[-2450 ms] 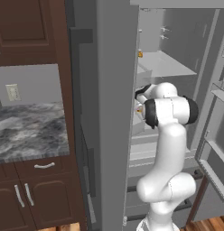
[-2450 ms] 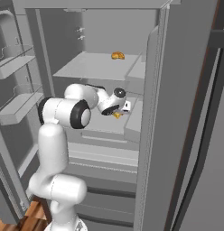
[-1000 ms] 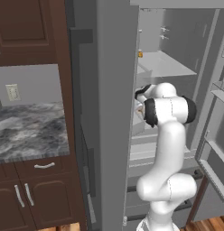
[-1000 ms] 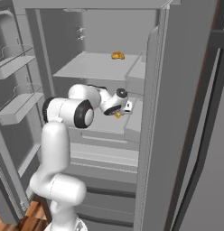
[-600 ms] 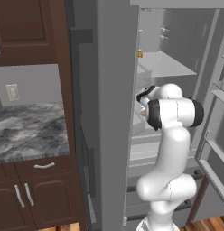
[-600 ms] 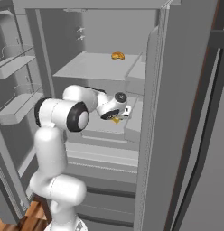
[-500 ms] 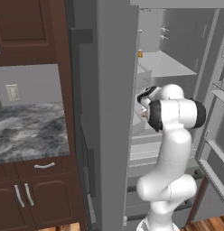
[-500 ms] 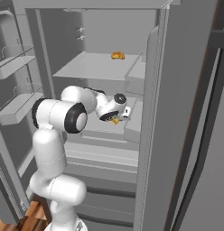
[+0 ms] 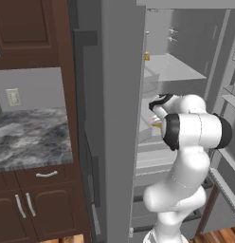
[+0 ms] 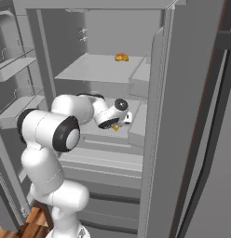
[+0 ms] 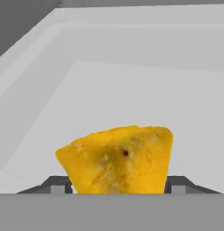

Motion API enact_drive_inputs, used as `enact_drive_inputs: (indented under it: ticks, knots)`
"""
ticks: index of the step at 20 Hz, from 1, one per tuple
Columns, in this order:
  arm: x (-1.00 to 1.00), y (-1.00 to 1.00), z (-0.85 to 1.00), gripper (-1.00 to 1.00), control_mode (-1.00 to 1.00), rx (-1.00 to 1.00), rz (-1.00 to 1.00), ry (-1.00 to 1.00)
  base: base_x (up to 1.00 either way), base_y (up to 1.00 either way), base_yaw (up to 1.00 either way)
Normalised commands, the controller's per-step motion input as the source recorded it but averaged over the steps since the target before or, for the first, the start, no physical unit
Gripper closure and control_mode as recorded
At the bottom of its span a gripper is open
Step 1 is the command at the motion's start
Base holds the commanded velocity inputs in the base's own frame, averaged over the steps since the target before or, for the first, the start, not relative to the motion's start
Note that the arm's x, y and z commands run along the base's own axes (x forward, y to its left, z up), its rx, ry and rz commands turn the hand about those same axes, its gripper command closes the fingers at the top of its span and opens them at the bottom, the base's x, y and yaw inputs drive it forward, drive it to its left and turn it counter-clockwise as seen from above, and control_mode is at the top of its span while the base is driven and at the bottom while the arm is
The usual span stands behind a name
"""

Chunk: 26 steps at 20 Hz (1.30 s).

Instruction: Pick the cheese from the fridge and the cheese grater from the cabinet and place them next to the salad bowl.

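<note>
white rounded arm point(image 9: 185, 142); dark joints

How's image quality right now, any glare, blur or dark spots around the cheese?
Hand view: the cheese is sharp, evenly lit, no glare, sitting between the pincer fingertips. Right base view: flat soft lighting, the fridge interior is readable, cheese mostly hidden by the wrist. Left base view: fridge wall blocks much.

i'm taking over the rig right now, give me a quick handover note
Pincer: inside the open fridge, low over a middle shelf, jaws gripping the cheese.
Another small orange item lies on the upper shelf.
Done: fridge door open, pincer closed on the cheese.
Left: bring the cheese out, carry it to the salad bowl; then fetch the grater from the cabinet.
</note>
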Motion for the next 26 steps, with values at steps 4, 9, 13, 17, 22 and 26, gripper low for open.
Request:
enact_drive_inputs:
  ticks: [4, 9, 13, 17, 22, 26]
  knots:
    - [-0.42, 0.03, 0.60, 1.00, -1.00, 0.00, 0.02, 0.00, 0.00, 0.00, 0.00]
    - [-0.50, 0.14, 0.56, 1.00, -1.00, -0.01, 0.00, 0.00, 0.00, 0.00, 0.00]
    - [-0.50, 0.14, 0.50, 1.00, -1.00, -0.07, 0.00, 0.00, 0.00, 0.00, 0.00]
    - [-0.45, 0.13, 0.53, 1.00, -1.00, -0.06, 0.00, 0.00, 0.00, 0.00, 0.00]
    - [-0.43, 0.06, 0.53, 1.00, -1.00, -0.10, 0.00, 0.01, 0.00, 0.00, 0.00]
    - [-0.45, 0.02, 0.50, 1.00, -1.00, -0.06, 0.00, 0.00, 0.00, 0.00, 0.00]
